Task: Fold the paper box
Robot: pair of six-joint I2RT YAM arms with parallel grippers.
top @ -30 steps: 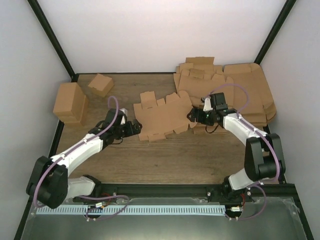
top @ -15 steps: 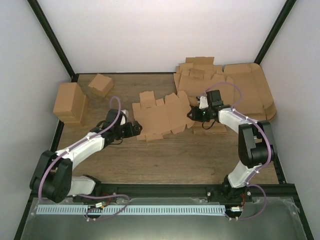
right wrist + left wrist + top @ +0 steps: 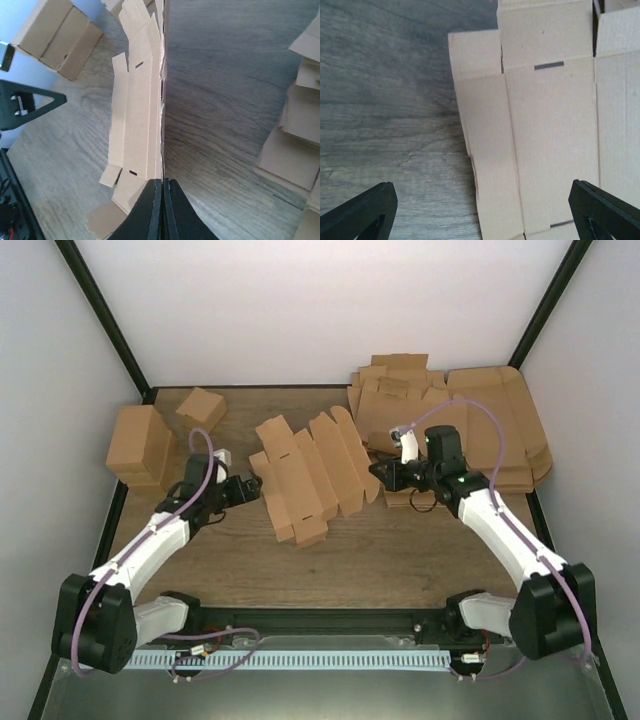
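**A:** What stands at the far left?

**B:** A tall brown box stands at the left edge of the wooden table. A small cube-like box sits just right of it and farther back.

**A:** And the arm on that side?

**B:** The left gripper is right of those boxes, jaws spread wide and holding nothing. It points at the left edge of the paper box from just beside it. In its wrist view that edge lies between the two black fingers and touches neither.

**A:** Where is the paper box itself?

**B:** It is in the middle of the table, between the two grippers. It is an unfolded die-cut sheet with flaps and slots, and its panels bend at different angles along the creases.

**A:** What has hold of it?

**B:** The right gripper pinches its right edge. The right wrist view shows the sheet edge-on, running away from fingertips pressed together on the cardboard.

**A:** And beyond that?

**B:** A stack of flat cardboard sheets lies in the far right corner, behind the right arm.
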